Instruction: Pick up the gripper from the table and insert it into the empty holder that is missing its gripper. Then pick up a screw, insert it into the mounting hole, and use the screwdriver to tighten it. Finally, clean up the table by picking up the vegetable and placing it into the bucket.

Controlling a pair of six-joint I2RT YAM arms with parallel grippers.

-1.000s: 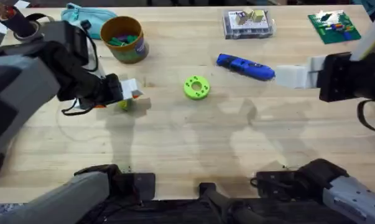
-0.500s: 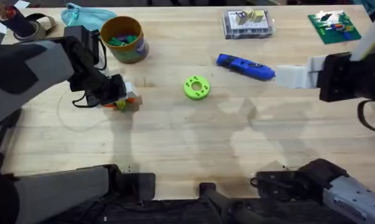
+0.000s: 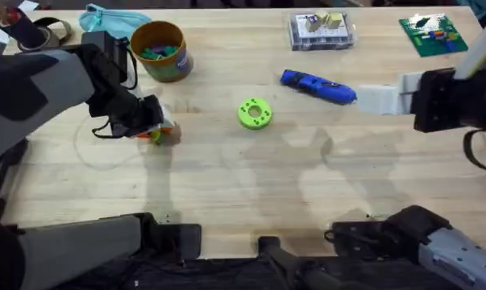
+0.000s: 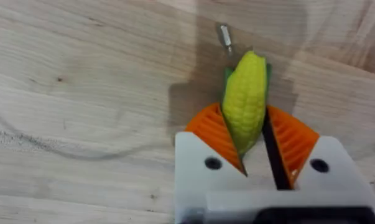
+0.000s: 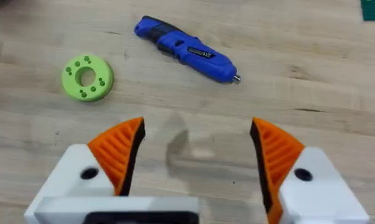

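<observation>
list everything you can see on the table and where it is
corn: 1, yellow with green husk, left part of table, between the left fingers
screw bit: 1, metal, on the table just past the corn
bucket: 1, ochre, far left, colourful bits inside
pouch: 1, teal, far left edge beside the bucket
tape roll: 1, tan, far left corner
green disc: 1, lime with small holes, centre
screwdriver: 1, blue, right of centre, lying flat
clear box: 1, transparent, far side, small parts inside
green board: 1, green, far right corner
table: 1, light wood
left gripper: 1, white with orange pads, shut on the corn
right gripper: 1, white with orange pads, open, above bare table near the screwdriver
</observation>
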